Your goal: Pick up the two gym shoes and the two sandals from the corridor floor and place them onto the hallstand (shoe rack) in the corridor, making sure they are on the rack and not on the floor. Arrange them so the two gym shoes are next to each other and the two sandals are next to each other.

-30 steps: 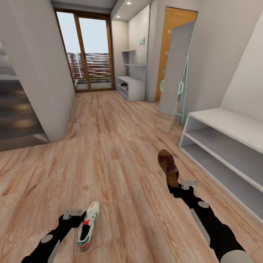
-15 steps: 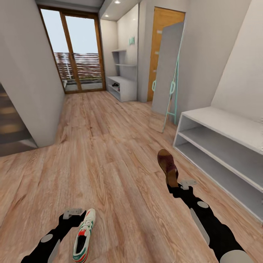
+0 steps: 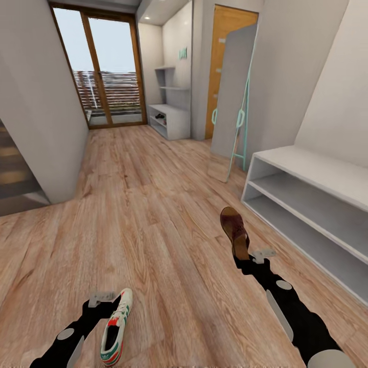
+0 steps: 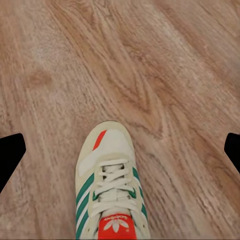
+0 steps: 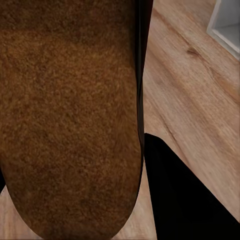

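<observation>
Light brown wood-plank corridor floor [image 3: 153, 214], pale grey-white shelved hallstand [image 3: 171, 120] far off by glass doors [image 3: 102, 76]. Plain white two-bay bench [image 3: 312, 199] cut off at right. Left gripper [image 3: 110, 301] open above cream-white, green-striped gym shoe [image 3: 115, 327]; right gripper [image 3: 245, 258] grasping dark brown leather sandal [image 3: 235, 232], fingertips largely hidden.

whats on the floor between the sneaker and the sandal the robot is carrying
Nothing: in the head view, only bare wood-plank floor lies between the gym shoe and the sandal.
</observation>
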